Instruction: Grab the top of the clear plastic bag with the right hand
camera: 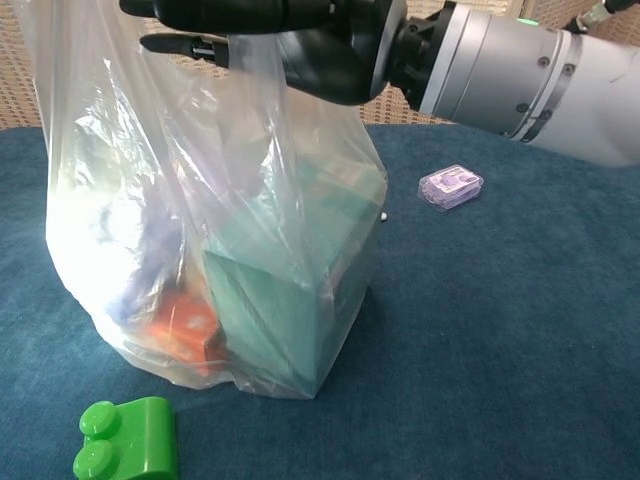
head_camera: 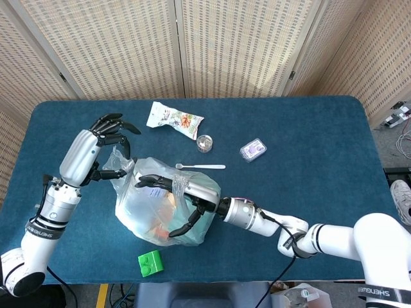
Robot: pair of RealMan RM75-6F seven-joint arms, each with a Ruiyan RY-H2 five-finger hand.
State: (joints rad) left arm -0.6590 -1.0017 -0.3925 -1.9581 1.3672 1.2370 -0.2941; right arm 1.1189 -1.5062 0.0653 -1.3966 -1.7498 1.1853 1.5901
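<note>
The right hand (head_camera: 183,199), fingers spread and one bag handle looped around it, hovers over the bag (head_camera: 148,208), which stands mid-surface with one top corner pinched by the left hand (head_camera: 103,154). The thin, slippery, crinkled film may slip free if the fingers close on too little of it, and a sideways pull could topple the boxy teal carton (camera: 290,300) inside.

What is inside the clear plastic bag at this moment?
Through the clear plastic bag, a teal box stands at the front with an orange item beside it. Something bluish sits behind them, too blurred by plastic folds to identify. Anything further back is hidden.
</note>
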